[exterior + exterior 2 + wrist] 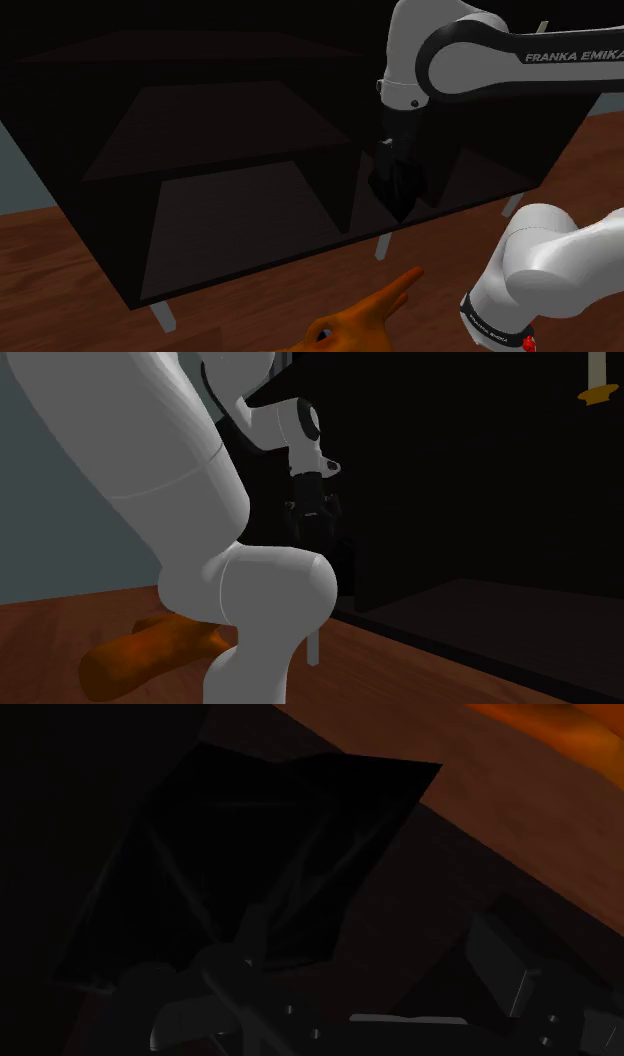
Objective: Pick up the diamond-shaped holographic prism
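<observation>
Black shelving [120,200] stands on a wooden floor [40,270] across most of the shoulder view. An orange toy [365,310] lies before it, and just right of that the gripper [395,185] hangs at a lower compartment's mouth. Its fingers [505,969] are spread apart, gripping nothing. The dark faceted prism [260,854] lies just ahead of them on a dark surface.

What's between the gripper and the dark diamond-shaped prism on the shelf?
Nothing I can see. In the wrist view the prism sits right ahead of the open gripper, one finger overlapping its lower edge, bare shelf board beside it.
</observation>
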`<action>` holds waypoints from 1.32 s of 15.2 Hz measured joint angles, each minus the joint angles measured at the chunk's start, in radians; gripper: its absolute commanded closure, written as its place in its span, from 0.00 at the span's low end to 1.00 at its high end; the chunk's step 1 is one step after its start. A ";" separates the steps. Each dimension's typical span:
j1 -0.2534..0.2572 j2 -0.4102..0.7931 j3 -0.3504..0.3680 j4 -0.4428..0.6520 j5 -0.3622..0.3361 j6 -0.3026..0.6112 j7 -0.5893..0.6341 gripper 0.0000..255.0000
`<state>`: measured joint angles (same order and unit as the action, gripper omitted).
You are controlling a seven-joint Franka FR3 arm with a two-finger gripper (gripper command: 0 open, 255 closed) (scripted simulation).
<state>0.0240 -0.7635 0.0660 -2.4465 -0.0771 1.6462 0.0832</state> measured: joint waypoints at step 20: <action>-0.352 0.128 0.796 -0.153 -0.239 -0.027 1.229 1.00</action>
<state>-0.3275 -0.6353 0.8624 -2.5997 -0.3161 1.6188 1.3127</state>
